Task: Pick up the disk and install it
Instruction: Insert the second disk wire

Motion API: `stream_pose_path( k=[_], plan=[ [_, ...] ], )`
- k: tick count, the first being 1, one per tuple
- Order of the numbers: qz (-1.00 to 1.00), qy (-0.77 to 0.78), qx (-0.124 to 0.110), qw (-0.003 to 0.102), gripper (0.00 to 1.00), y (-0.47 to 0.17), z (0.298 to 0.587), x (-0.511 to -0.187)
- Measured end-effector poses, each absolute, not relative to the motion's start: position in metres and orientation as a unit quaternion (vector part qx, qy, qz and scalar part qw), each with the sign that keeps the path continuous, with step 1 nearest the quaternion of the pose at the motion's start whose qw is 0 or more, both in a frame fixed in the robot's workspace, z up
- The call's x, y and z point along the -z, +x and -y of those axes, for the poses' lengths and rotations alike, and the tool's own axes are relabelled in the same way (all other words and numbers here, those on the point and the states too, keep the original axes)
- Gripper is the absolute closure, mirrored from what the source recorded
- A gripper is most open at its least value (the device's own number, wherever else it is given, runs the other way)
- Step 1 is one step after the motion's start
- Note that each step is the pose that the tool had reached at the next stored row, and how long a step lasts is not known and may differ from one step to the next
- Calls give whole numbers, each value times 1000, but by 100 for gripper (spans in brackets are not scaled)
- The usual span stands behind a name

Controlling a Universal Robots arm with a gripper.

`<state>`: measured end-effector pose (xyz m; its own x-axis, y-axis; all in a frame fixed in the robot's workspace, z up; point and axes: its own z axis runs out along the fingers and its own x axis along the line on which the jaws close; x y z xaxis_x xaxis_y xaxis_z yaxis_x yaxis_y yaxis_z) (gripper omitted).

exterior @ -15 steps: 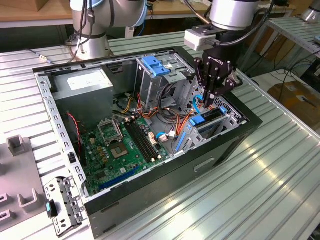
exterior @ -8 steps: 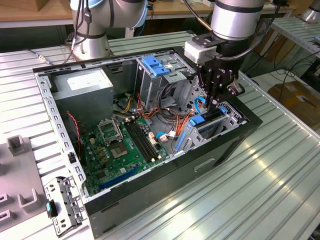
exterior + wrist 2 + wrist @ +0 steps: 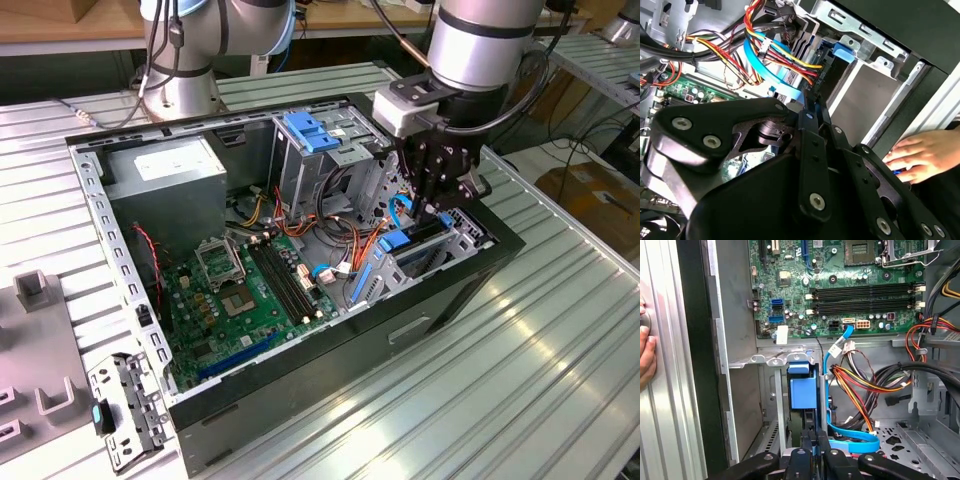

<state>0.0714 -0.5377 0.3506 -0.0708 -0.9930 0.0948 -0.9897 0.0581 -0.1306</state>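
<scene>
One disk: the disk (image 3: 802, 390) stands on edge in the drive bay at the corner of the open computer case (image 3: 300, 372) that lies toward the exterior view's right, close to the case's front wall.
Look: a bright blue plastic carrier rail and tab face the first wrist view, with a thin dark slab edge below them. Its label is not visible from here.
Gripper: the gripper (image 3: 814, 434) hangs straight over the bay, its fingers drawn close together on the disk's upper edge. In the exterior view the gripper (image 3: 440, 205) sits just above the blue carrier.
Weight and stiffness: judged from its metal body, the disk is likely dense for its bulk and fully rigid, so it will not flex in the grip.
Fragility: probably sensitive to knocks and to side force; the plastic rails look like the weaker part.
Slip: bare metal faces may be smooth, so a narrow pinch could let it tilt.
Where to hold: across the flat faces near the middle of the top edge, clear of the blue tabs, seems best.
Neighbours: coloured cables (image 3: 860, 380) and a flat blue cable run just beside the bay, and the green motherboard (image 3: 840, 285) lies further in.
Person: a hand (image 3: 915, 155) rests on the slatted metal desk (image 3: 560, 330) just beside the case's outer wall.
Progress: the disk appears partly or fully in its slot; how deep it sits cannot be told.
</scene>
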Motion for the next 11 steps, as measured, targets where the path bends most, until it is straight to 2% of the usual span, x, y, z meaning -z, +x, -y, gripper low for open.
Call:
stream_pose_path(
  k=[11],
  plan=[
    [-727,-682,80,11,84,71,538,-351]
  ],
)
